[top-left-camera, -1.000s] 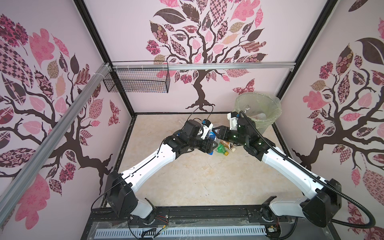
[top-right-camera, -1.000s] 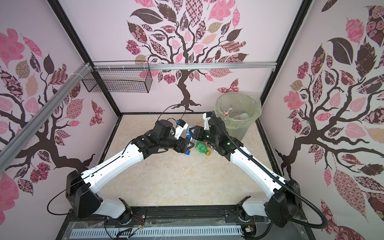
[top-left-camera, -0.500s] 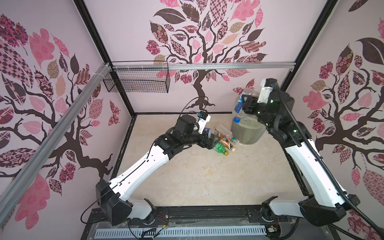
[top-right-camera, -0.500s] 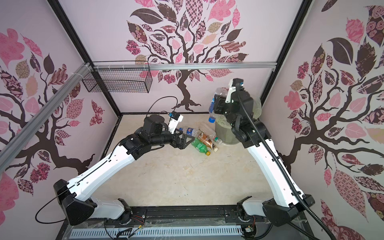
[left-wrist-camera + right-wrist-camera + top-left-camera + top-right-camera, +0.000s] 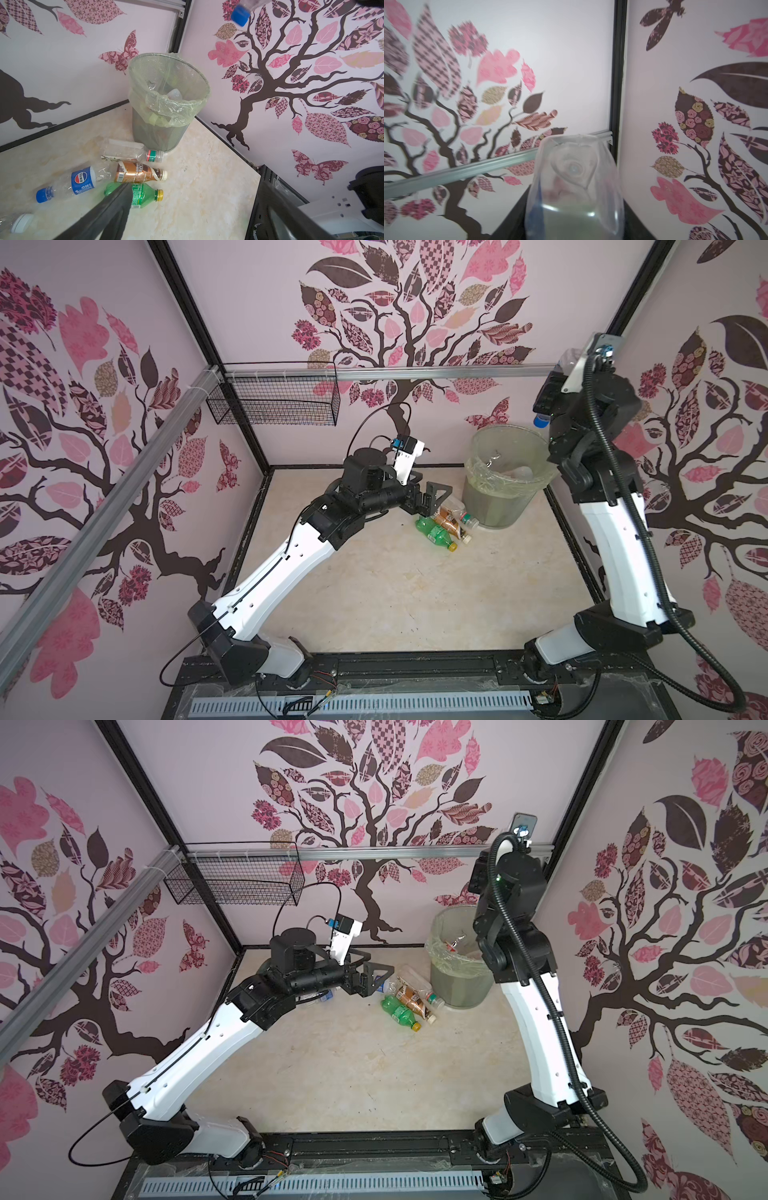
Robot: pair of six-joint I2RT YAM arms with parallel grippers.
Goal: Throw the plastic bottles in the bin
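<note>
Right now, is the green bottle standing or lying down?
Lying down. The green bottle rests on its side on the floor, beside the brown bottle.

The near and middle floor (image 5: 395, 593) lies bare, open to either arm; the far right corner is crowded, the bin (image 5: 494, 506) standing in it with the bottles (image 5: 442, 526) packed just beside its foot, close by my left gripper (image 5: 432, 497). The bin's mouth is open from above save where my right gripper (image 5: 545, 400) hangs high over its rim; the wire basket (image 5: 274, 406) and rail (image 5: 415, 373) sit well apart.
</note>
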